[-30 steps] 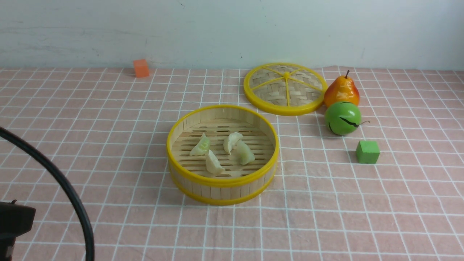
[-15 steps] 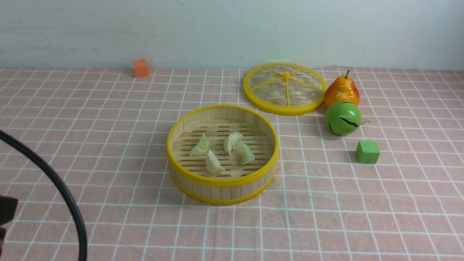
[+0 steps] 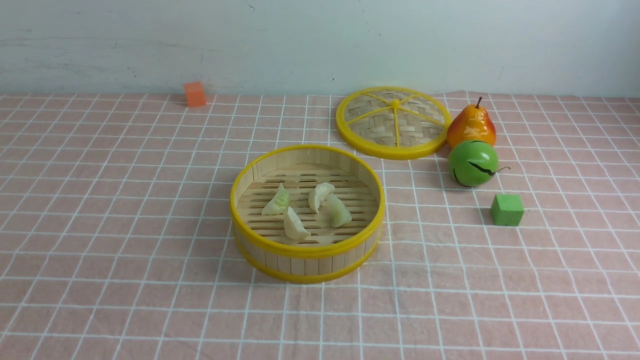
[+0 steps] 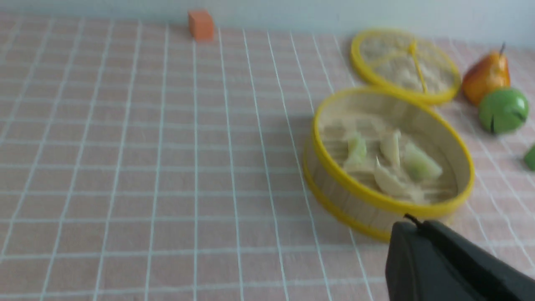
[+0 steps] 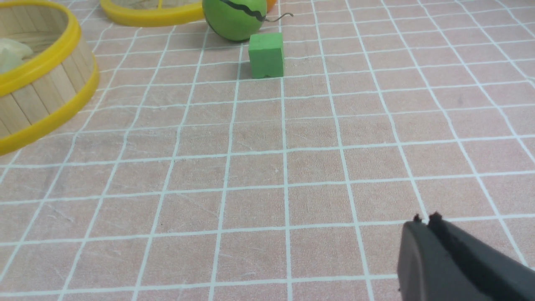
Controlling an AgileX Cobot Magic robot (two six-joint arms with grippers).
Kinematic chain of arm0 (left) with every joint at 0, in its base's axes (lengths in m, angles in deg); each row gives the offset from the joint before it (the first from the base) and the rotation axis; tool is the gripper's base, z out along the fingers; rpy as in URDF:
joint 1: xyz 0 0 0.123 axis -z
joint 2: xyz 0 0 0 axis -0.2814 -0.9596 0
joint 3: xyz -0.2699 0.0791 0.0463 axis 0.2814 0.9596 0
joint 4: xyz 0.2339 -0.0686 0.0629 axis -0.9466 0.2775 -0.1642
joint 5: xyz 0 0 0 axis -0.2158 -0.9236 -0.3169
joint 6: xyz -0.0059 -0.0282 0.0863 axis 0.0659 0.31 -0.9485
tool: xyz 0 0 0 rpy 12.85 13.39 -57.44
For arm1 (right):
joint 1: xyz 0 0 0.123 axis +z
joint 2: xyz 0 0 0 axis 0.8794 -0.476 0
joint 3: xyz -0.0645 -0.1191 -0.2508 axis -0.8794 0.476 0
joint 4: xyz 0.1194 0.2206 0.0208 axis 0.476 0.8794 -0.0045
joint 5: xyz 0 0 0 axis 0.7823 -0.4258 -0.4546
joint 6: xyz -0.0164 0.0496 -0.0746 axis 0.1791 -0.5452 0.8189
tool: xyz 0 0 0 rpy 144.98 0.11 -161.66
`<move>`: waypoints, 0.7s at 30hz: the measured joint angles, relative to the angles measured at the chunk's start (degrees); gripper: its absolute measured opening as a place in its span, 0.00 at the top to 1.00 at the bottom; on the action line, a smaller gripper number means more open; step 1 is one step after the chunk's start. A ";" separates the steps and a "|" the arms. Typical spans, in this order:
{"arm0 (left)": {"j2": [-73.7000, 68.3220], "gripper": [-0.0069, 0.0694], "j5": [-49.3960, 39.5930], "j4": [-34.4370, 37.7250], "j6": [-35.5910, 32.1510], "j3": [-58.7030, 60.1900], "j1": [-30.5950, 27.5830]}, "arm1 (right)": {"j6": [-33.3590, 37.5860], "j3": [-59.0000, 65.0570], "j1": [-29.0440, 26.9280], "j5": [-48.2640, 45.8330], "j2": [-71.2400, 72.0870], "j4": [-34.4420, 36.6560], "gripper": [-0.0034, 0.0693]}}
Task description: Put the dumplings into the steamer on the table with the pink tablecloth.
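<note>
All four dumplings (image 3: pixel 307 210) lay inside the steamer (image 3: pixel 307 252) on the pink-clothed desk (image 3: pixel 125 225); the left claw (image 4: pixel 411 223) and right claw (image 5: pixel 424 221) were both closed, empty.

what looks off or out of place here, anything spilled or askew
Nothing is spilled: all four dumplings lie inside the steamer. Its lid lies off to the side, its rim flat on the table, and the green round fruit has a dark crack-like line.
</note>
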 joint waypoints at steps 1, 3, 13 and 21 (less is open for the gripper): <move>2.49 0.93 3.45 0.00 0.06 2.83 -1.72 | 0.00 0.00 0.00 0.00 0.00 0.00 0.93; 8.48 0.93 10.33 0.20 0.16 9.32 -5.61 | 0.00 0.00 0.00 0.00 0.00 0.00 0.93; 22.78 0.93 24.28 4.22 0.16 32.87 -17.69 | 0.00 0.00 0.00 0.00 0.00 0.00 0.92; 23.88 0.93 18.12 4.97 -0.13 38.81 -17.79 | 0.00 0.00 0.00 0.00 0.00 0.00 0.91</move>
